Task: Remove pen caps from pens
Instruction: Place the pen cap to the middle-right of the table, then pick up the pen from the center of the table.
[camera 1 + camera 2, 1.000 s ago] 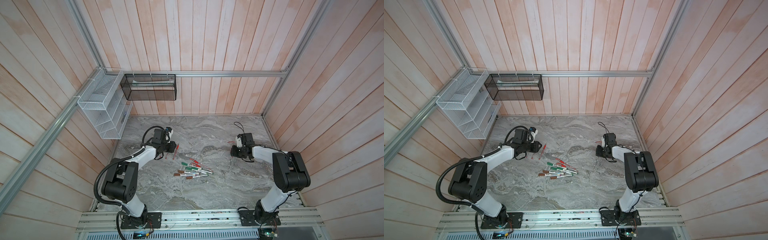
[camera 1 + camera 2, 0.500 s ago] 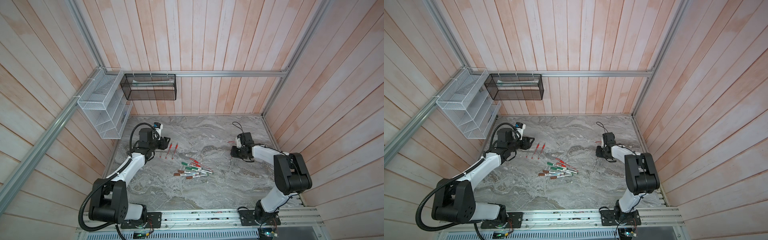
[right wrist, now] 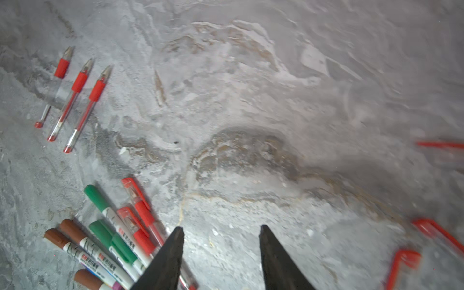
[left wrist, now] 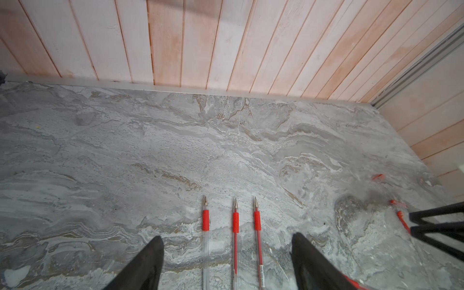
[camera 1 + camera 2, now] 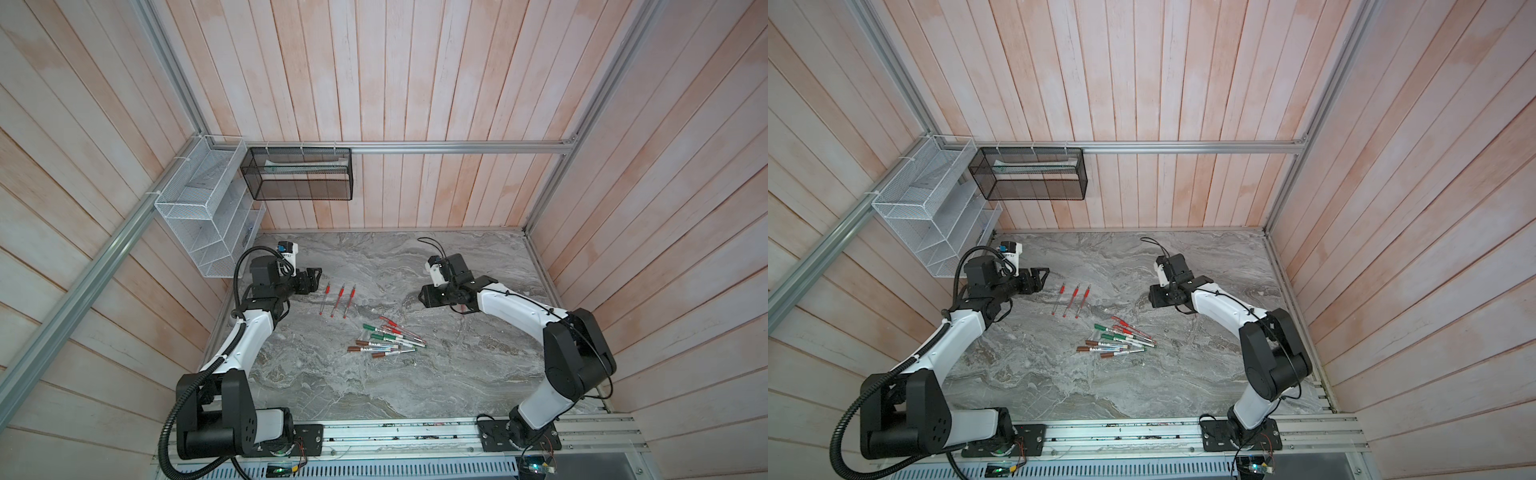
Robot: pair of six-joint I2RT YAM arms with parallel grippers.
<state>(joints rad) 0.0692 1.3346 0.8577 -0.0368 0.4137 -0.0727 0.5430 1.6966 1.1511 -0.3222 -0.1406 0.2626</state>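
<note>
Left gripper (image 5: 314, 277) back off clear-barrelled pens (image 5: 340, 299)

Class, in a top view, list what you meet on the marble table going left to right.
Black left tool → row of three uncapped clear pens with red grips → heap of capped green, brown and red pens → black right tool.

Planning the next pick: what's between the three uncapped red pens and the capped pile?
Only bare marble tabletop between the three uncapped red pens and the capped pile; clearest in the right wrist view.

Three pens (image 5: 338, 300) left, caps (image 3: 408, 258) right — seemingly
</note>
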